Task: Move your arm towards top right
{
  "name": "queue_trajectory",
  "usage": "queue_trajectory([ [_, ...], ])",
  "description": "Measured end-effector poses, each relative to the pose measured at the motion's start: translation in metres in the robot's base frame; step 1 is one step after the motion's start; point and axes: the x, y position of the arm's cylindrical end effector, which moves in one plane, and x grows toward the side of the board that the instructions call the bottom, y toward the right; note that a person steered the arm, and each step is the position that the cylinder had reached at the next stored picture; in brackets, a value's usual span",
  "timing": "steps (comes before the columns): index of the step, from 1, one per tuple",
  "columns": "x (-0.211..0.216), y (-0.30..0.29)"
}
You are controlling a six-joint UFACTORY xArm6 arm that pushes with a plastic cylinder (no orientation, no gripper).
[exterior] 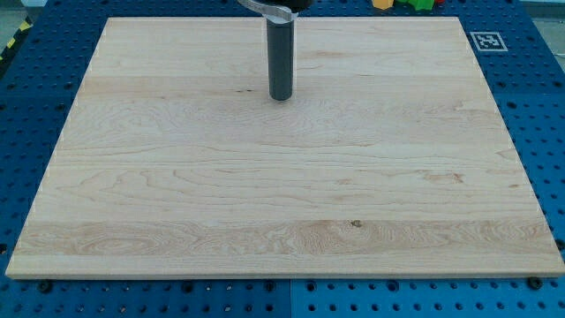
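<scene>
My tip (281, 96) is the lower end of a dark rod that stands upright on the wooden board (282, 203), in the upper middle of the view. No block lies on the board. A yellow block (382, 3) and a green block (423, 3) show only partly at the view's top edge, to the right of the rod and beyond the board. A sliver of red shows just right of the green one. Their shapes cannot be made out. My tip is far from them, down and to the left.
A blue perforated table (530, 106) surrounds the board. A black-and-white marker tag (486, 40) sits just off the board's top right corner.
</scene>
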Motion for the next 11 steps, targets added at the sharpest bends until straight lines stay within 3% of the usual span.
queue_trajectory([
  [1,0.055,0.027],
  [2,0.15,0.13],
  [3,0.072,0.235],
  [4,-0.022,0.176],
  [5,-0.019,0.056],
  [6,0.042,-0.02],
  [7,0.051,0.075],
  [8,-0.002,0.185],
  [10,0.155,0.174],
  [11,0.074,0.197],
])
